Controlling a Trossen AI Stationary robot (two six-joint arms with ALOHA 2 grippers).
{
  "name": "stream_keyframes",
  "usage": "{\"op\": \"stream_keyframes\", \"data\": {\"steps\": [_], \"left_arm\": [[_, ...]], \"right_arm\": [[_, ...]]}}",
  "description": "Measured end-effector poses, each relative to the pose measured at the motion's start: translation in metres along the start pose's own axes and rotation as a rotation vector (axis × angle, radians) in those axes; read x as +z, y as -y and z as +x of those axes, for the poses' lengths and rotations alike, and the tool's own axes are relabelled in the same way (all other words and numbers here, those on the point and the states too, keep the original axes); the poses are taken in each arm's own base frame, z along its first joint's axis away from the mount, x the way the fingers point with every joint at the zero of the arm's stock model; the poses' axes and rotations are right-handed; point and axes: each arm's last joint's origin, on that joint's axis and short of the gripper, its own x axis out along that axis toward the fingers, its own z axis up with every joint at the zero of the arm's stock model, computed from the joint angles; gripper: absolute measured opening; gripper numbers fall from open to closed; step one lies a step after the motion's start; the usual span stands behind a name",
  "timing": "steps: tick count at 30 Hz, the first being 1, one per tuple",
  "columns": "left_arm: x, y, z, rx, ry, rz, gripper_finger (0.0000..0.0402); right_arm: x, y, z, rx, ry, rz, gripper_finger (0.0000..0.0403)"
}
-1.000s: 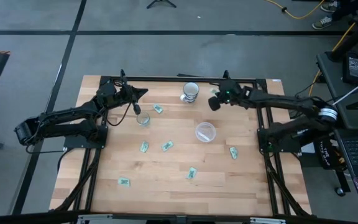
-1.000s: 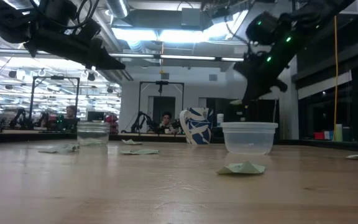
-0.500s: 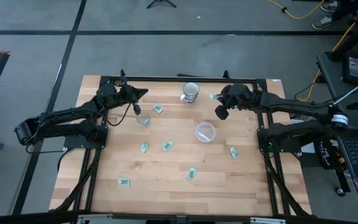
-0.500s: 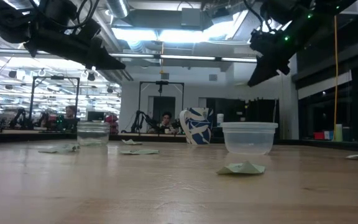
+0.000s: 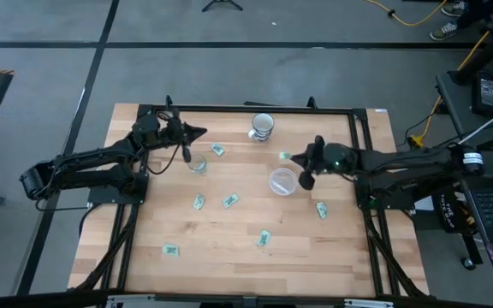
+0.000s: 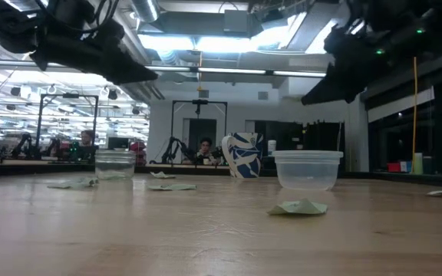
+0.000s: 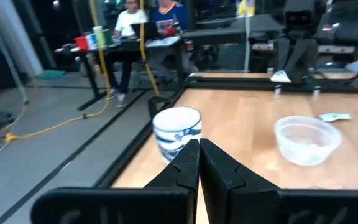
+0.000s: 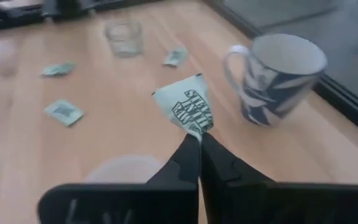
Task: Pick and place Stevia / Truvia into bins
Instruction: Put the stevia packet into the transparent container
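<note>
Stevia packets lie scattered over the desk point(image 5: 144, 257) in the high view: one point(image 5: 218, 150) beside the narrower clear cup point(image 5: 198, 164), a pair point(image 5: 199, 202) and point(image 5: 230, 200) mid-desk, one point(image 5: 264, 238) nearer the front, one point(image 5: 171, 250) toward the front left, one point(image 5: 321, 210) on the right. The held packet point(image 5: 287, 156) sticks out of the right gripper point(image 5: 296, 160), whose fingers are clamped on it just beside the wider clear cup point(image 5: 282, 181). The left gripper point(image 5: 197, 133) hangs near the narrower cup, fingers together on nothing. Bare wood stretches along the front edge and both front corners. The mug point(image 5: 262, 126) stands close to the back rail.

In the low view both arms hang high, clear of the desk surface; a packet point(image 6: 298, 206) lies in front of the wider cup point(image 6: 308, 169).

The left wrist view shows its fingers point(image 7: 213, 168) pressed together, the mug point(image 7: 176, 132) close to the desk's edge beyond them.

The right wrist view shows the packet point(image 8: 188, 108) pinched by one corner above the desk, the wider cup's rim point(image 8: 124, 168) below it.

Compared with half a second ago, the right gripper has swung from near the back rail toward the wider cup; the left arm has barely shifted.
</note>
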Motion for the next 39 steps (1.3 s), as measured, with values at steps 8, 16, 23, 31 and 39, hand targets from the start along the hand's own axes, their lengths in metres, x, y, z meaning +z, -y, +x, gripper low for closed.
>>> {"op": "stream_keyframes", "data": {"steps": [8,16,23,31,39], "left_arm": [[0.002,0.008,0.001,-0.064,0.018,0.008,0.0006],[0.003,0.016,0.003,-0.108,0.023,0.014,0.0006],[0.004,0.018,0.003,-0.115,0.029,0.018,0.0006],[0.005,0.017,0.003,-0.102,0.036,0.019,0.0006],[0.005,0.017,0.003,-0.102,0.036,0.019,0.0006]], "right_arm": [[-0.009,-0.014,-0.01,0.091,0.118,-0.099,0.0],[-0.003,-0.023,-0.012,0.132,0.205,-0.159,0.0],[-0.001,-0.025,-0.013,0.139,0.235,-0.199,0.0],[-0.002,-0.027,-0.013,0.21,0.225,-0.206,0.0],[-0.003,-0.027,-0.013,0.212,0.182,-0.166,0.0]]}}
